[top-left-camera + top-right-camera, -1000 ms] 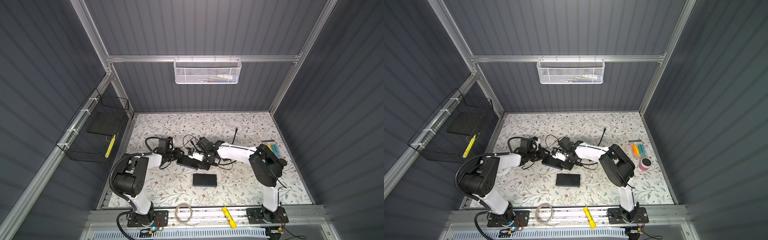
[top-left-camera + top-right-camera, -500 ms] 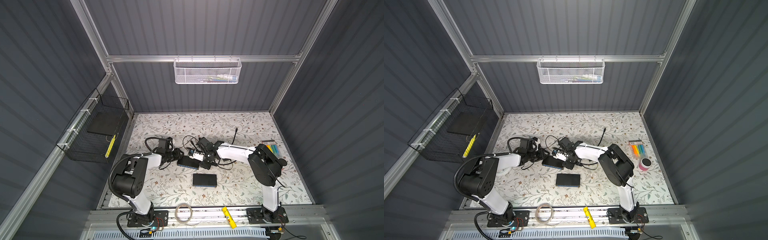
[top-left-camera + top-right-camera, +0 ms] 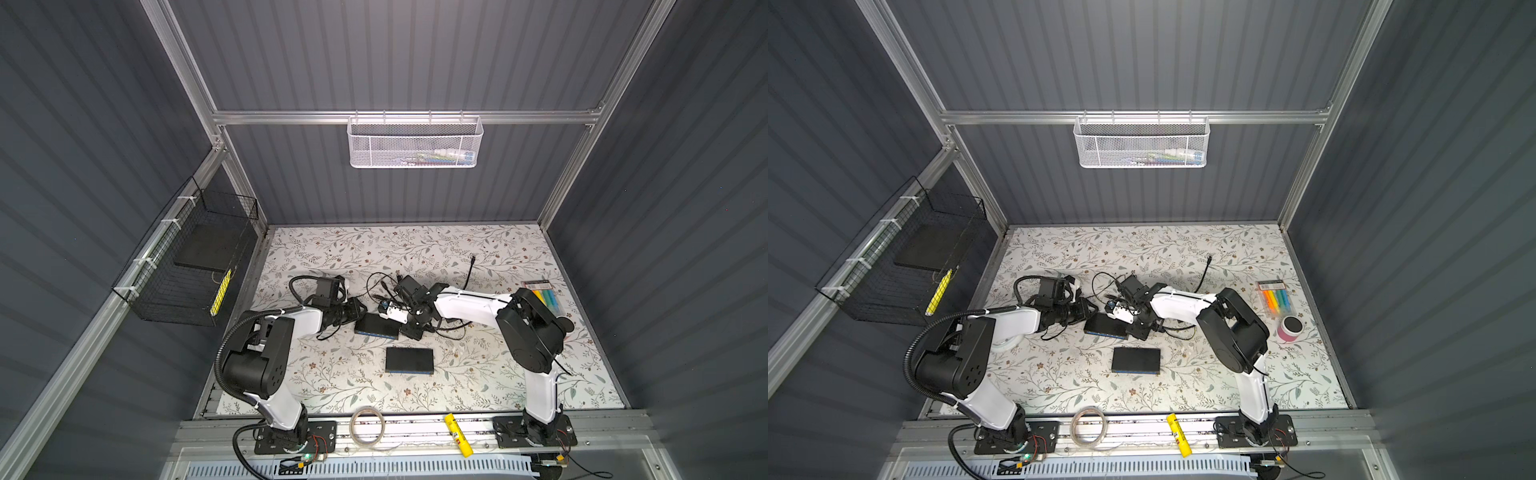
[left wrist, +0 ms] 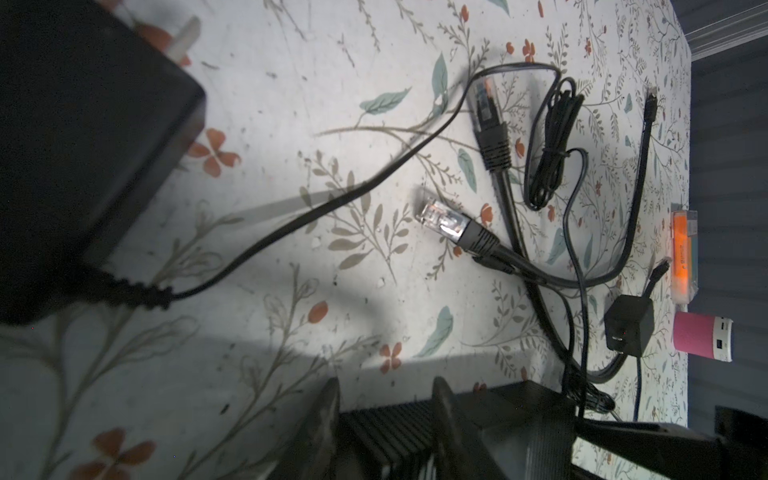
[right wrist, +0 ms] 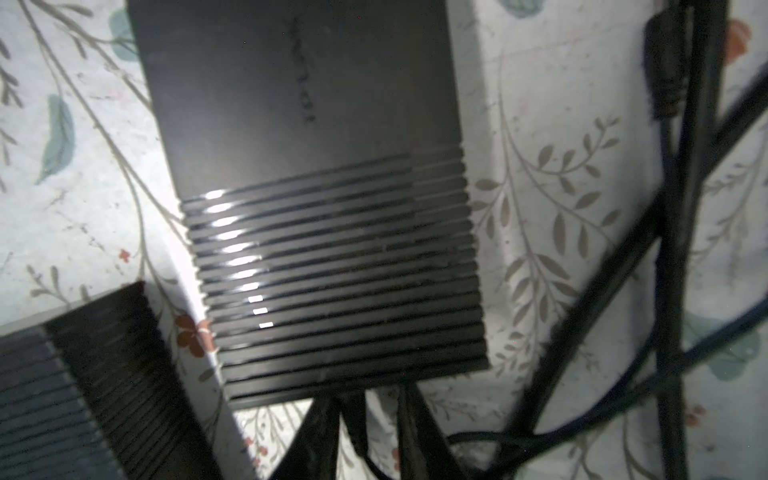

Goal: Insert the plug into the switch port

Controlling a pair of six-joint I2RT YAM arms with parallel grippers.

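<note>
Left claw (image 4: 386, 397) clenched on black ribbed plastic switch box (image 3: 376, 328), frame centre, likely bracing it against push. Right claw (image 5: 368, 399) straddles dark cable plug (image 5: 354, 413) at switch's right-hand end; clenched or loose, cannot tell. Port itself hidden.

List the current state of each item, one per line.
network switch, held at one end
left fingers, closed on the network switch
right fingers, around a dark cable end; grip unclear
clear Ethernet plug, lying loose, unplugged
second switch, lying flat, untouched
</note>
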